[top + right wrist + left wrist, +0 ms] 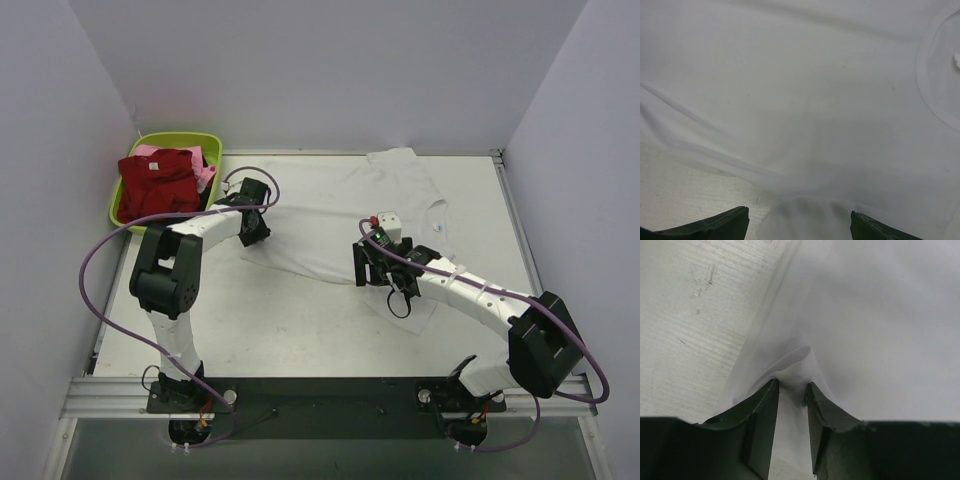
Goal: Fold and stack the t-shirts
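Three t-shirts are in play, and only one is out: the dark red t-shirt (158,182) and the pink t-shirt (205,176) sit heaped in the lime-green basin (215,142), just off the far-left corner of the white t-shirt (330,210), presumably waiting their turn. The white t-shirt lies spread flat on the table (280,325), which suits a first fold. At its left edge the left gripper (792,386) is down on the cloth, its jaws drawn in to a narrow gap around a puckered ridge of fabric that rises between them and touches both tips. It looks like a pinch on the hem side so that this edge can be lifted and carried over; how firm that hold is I cannot tell. Towards the white t-shirt's near-right part, the right gripper (799,222) hangs low over the cloth with its jaws spread wide and nothing between them, seemingly lined up to take a matching pinch so that both edges rise together. Right of it, at the white t-shirt's collar, the small blue neck label (440,229) shows, so the neck lies at that end.
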Controlling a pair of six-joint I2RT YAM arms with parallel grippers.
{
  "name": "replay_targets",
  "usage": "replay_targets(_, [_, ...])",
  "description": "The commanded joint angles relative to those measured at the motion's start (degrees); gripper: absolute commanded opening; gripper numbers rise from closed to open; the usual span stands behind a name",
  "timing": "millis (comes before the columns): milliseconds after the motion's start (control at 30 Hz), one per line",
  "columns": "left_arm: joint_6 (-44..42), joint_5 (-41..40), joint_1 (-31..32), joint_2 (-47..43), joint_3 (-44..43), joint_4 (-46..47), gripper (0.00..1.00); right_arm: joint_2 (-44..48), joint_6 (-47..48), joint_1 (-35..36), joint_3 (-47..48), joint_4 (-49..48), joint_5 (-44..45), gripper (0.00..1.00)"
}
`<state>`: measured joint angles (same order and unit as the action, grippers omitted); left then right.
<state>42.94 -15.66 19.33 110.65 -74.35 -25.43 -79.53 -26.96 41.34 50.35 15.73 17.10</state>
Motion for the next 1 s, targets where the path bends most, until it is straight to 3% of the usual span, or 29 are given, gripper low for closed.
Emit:
replay_targets(0, [0.7,-0.3,-0.4,-0.6,0.0,2.0,0.37,-0.2,-0.3,0.3,0.4,0.2,0.6,0.82])
replay_targets(267, [0.7,-0.4,-0.3,-1.7,0.2,1.9,0.13,-0.5,-0.5,0.5,0.4,-0.1,0.2,0.82])
replay_targets(300, [0.7,-0.4,-0.3,-2.3,0.4,1.8,0.03,-0.5,-0.6,0.5,0.4,-0.1,0.3,0.82])
replay_targets(333, [0.7,-0.4,-0.3,-2.6,0.5,1.5,0.0,-0.5,-0.7,0.6,0.4,-0.1,0.4,0.82])
replay_targets(600, [0.9,0.1,-0.2,-14.2,5.7,0.0,0.0,-0.4,-0.9,1.6,0.8,0.3,0.5,0.82])
replay_targets(967, [2.4,-1.6,1.8,-31.0,22.2,-1.0,0.0,0.6,-1.3,5.5,1.3,4.1,1.8,0.82])
